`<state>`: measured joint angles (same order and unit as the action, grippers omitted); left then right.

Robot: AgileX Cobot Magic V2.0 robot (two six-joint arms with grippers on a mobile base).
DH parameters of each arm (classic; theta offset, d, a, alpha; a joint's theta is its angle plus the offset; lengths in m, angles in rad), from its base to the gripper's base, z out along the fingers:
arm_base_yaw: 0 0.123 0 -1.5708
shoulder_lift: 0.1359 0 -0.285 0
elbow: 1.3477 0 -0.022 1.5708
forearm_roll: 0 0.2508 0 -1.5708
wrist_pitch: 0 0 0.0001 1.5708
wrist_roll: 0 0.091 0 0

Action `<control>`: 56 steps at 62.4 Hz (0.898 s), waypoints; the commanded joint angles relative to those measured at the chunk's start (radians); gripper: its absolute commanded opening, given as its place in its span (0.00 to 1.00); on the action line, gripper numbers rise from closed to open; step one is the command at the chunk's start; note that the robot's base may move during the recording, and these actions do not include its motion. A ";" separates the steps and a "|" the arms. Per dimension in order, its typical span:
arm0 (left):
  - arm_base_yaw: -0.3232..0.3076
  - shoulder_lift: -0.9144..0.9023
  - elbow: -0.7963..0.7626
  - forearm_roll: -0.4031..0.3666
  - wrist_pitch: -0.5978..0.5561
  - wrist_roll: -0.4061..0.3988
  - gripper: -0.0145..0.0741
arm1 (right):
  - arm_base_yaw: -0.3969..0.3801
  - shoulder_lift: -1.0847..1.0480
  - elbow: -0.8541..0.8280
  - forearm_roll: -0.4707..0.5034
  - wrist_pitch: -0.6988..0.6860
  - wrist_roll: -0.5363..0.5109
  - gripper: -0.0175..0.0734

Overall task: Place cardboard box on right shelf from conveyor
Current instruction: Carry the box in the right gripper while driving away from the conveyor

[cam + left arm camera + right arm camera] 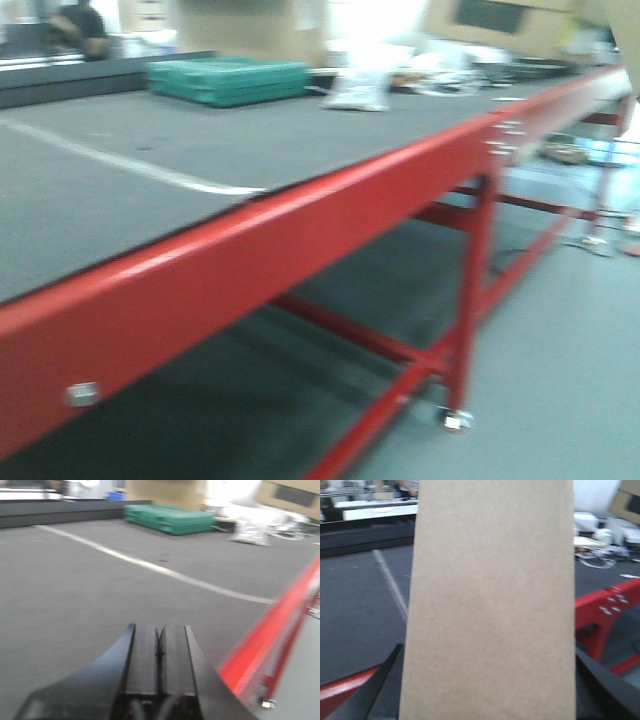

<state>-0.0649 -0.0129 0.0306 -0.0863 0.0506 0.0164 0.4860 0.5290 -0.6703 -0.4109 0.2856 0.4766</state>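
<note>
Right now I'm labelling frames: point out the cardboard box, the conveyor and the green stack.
cardboard box point(490, 605): right wrist view, front face.
conveyor point(300, 140): front view, bare belt.
green stack point(228, 80): front view, top.

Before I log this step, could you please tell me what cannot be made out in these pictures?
The right shelf: in no view.
The cardboard box: top and bottom cut off by the right wrist frame; it hides the conveyor behind.
Front view: motion blur; white bag markings unreadable.
</note>
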 commanded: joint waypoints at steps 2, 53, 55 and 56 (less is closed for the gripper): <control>0.002 -0.012 -0.004 -0.005 -0.090 -0.005 0.03 | -0.006 0.002 -0.030 -0.027 -0.091 -0.004 0.37; 0.002 -0.012 -0.004 -0.005 -0.090 -0.005 0.03 | -0.006 0.002 -0.030 -0.027 -0.091 -0.004 0.37; 0.002 -0.012 -0.004 -0.005 -0.090 -0.005 0.03 | -0.006 0.002 -0.030 -0.027 -0.091 -0.004 0.37; 0.002 -0.012 -0.004 -0.005 -0.090 -0.005 0.03 | -0.006 0.002 -0.030 -0.027 -0.091 -0.004 0.37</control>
<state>-0.0649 -0.0129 0.0306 -0.0863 0.0506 0.0164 0.4860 0.5290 -0.6703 -0.4109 0.2856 0.4766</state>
